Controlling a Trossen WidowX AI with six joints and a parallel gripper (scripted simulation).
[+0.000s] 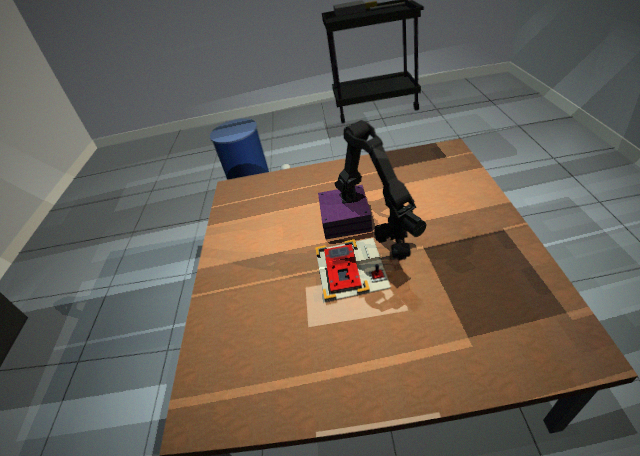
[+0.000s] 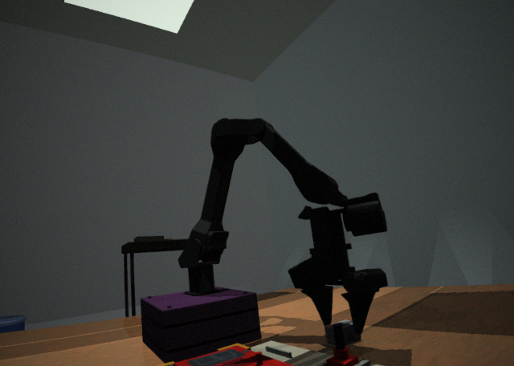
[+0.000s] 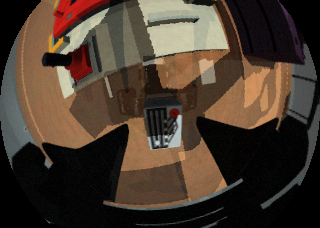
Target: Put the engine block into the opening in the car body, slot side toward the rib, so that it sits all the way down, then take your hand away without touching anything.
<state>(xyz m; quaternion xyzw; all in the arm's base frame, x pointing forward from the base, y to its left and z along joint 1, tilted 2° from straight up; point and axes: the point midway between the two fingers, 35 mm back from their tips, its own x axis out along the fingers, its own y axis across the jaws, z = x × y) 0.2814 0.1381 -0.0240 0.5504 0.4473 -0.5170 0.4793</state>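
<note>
Engine block (image 2: 331, 336) (image 3: 164, 128) between widely spread fingertips of the gripper (image 1: 400, 252) (image 2: 344, 330) (image 3: 163, 124), long axis seemingly crosswise to the squeeze, so probably just close.

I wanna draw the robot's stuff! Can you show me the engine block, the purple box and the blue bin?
engine block (image 2: 333, 336) (image 3: 163, 125): exterior, side; wrist, top
purple box (image 1: 343, 205) (image 2: 207, 300): top and exterior, upper face
blue bin (image 1: 238, 154): top, side
</note>
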